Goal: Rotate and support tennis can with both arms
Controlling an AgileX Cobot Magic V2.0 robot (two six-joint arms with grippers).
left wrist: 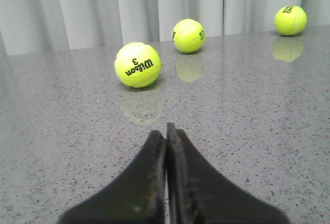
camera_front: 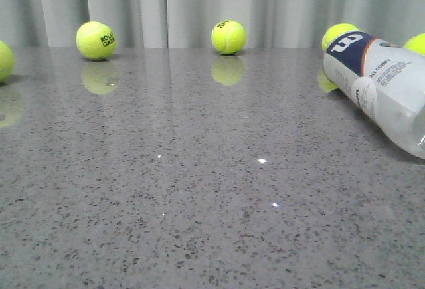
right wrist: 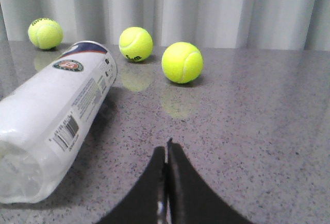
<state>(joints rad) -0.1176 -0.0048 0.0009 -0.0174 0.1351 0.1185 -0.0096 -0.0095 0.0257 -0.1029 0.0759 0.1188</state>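
The tennis can (camera_front: 378, 86) lies on its side at the right of the grey table, its navy band with white letters toward the back. In the right wrist view the tennis can (right wrist: 56, 116) lies beside my right gripper (right wrist: 166, 149), apart from it, with the round badge showing. The right gripper is shut and empty. My left gripper (left wrist: 166, 131) is shut and empty over bare table, with no can in its view. Neither gripper shows in the front view.
Yellow-green tennis balls lie along the back by the grey curtain: two across the back, one behind the can (camera_front: 339, 34), one at each edge (camera_front: 3, 60). A Wilson ball (left wrist: 137, 65) lies ahead of the left gripper. Two balls (right wrist: 182, 62) lie ahead of the right gripper.
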